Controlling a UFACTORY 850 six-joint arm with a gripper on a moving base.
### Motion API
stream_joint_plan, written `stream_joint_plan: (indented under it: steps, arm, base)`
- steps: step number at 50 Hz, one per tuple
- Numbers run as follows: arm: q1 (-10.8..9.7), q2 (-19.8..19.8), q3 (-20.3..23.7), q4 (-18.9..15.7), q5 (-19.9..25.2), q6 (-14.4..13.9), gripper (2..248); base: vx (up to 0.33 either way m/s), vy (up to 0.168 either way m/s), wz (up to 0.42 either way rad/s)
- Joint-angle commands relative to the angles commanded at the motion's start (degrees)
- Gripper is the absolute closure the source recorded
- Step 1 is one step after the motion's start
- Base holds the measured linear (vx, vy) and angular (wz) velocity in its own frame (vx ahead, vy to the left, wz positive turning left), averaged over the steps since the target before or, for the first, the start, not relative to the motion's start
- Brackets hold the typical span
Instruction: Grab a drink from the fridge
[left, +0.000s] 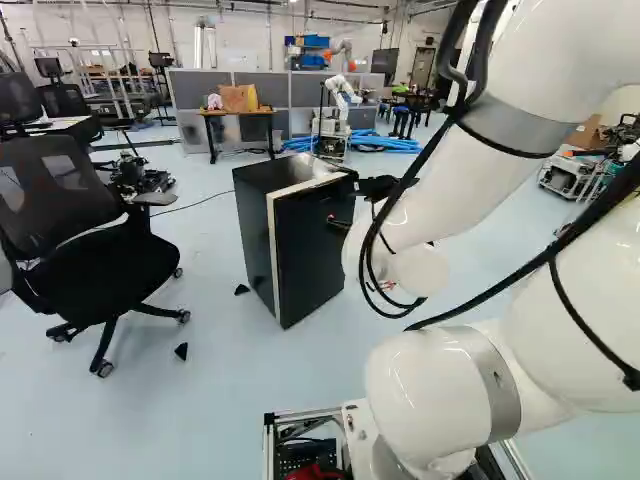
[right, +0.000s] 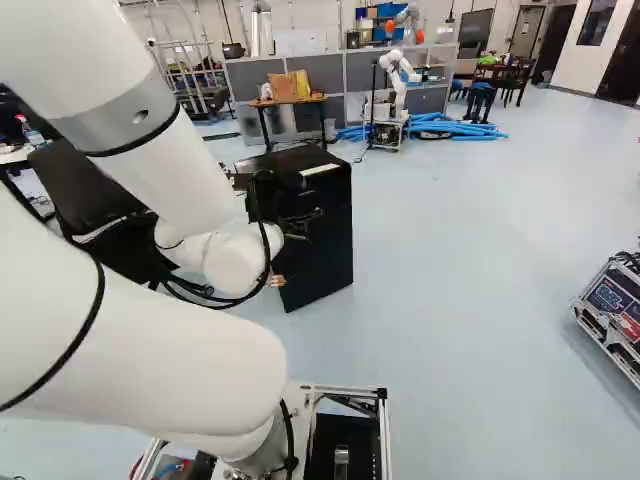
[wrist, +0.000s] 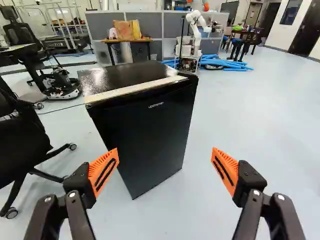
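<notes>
Only at the start: in front of the fridge (wrist: 125, 77), with gripper (wrist: 165, 156) spread wide and empty. Must next pull open the shut door (wrist: 147, 132), reach inside the fridge and take out a drink, likely hidden there.

You have a shiny pale blue floor (left: 225, 390). On it you can see the black fridge (wrist: 145, 132), standing up. At the left of your left base view is a black chair (left: 100, 265) on wheels. Two little black blocks (left: 181, 351) sit between chair and fridge. Behind the fridge, you can see long blue tubes (right: 440, 128) lying in a pile.
</notes>
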Motion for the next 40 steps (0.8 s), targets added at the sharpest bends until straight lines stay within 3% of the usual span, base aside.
stream_joint_plan:
  steps: [40]
  arm:
    - [0.0,0.0,0.0,0.0,0.0,0.0,3]
  base:
    - [0.012,-0.005,0.027]
